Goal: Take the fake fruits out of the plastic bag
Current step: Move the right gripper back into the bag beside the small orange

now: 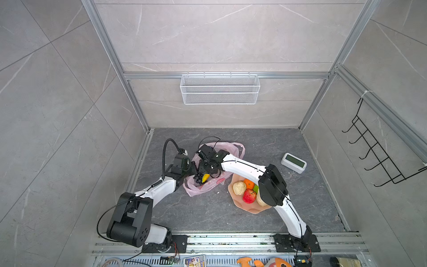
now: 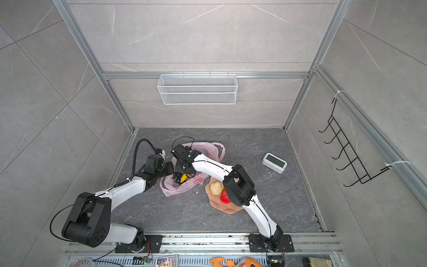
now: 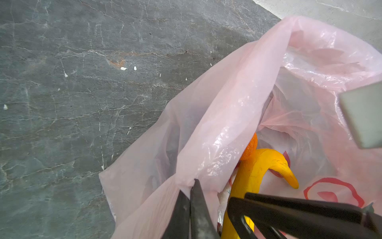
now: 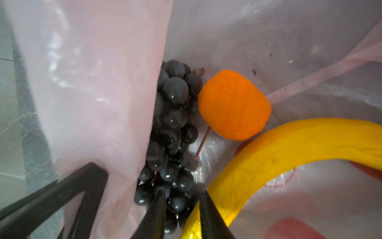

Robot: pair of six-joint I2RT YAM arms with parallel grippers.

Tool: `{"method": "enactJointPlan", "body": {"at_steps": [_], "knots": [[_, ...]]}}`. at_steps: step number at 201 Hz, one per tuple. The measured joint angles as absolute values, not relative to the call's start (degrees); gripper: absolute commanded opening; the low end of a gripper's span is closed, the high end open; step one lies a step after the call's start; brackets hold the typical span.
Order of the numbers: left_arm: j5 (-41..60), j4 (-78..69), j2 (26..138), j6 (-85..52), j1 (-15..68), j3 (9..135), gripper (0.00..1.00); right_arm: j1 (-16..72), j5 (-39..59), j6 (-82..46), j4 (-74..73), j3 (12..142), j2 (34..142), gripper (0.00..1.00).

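1. Right wrist view, right gripper [image 4: 182, 196]: jaws narrow, set either side of the lower end of the grape bunch [image 4: 173, 115]. You cannot tell whether they bite yet.
2. Your left gripper [image 3: 189, 186]: clamped on the left rim of the plastic bag [image 3: 227, 103], holding its mouth up.
3. Bag position: left of centre on the table [image 1: 208, 215].
4. Fruit in the bag: grape bunch against the left wall, tangerine [image 4: 233, 105] just beside it, banana [image 4: 289, 144] close against one finger of the right gripper.
5. Fruit out of the bag, on the dish [image 1: 245, 208] to the right and nearer: apple [image 1: 249, 196], second tangerine [image 1: 249, 183], green piece [image 1: 255, 189], cream lumps [image 1: 239, 187].
6. Risk: the round, glossy grapes may slip from a grip this low on the bunch.
7. Risk: the bag film hangs right beside the bunch. If a finger catches it, your lift will drag the bag up with the grapes.
8. Risk: the banana may get nipped along with the grapes, then drop halfway out.
9. Risk: if the left grip slips, the mouth collapses over the remaining fruit.
10. Risk: the right arm's elbow [image 1: 272, 185] hangs over the dish, so a low swing could knock fruit off it.
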State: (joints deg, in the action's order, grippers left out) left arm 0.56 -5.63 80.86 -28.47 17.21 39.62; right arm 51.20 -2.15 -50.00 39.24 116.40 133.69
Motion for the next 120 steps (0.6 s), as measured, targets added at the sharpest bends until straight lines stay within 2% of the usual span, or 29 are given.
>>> {"method": "enactJointPlan", "body": {"at_steps": [60, 120], "knots": [[0.6, -5.7, 80.9, -28.5, 17.2, 39.6, 0.0, 50.2, -3.2, -50.0, 40.6, 119.6, 135.9, 0.27], [0.6, -5.7, 80.9, -28.5, 17.2, 39.6, 0.0, 49.7, -3.2, -49.9, 41.4, 121.1, 138.3, 0.28]]}}
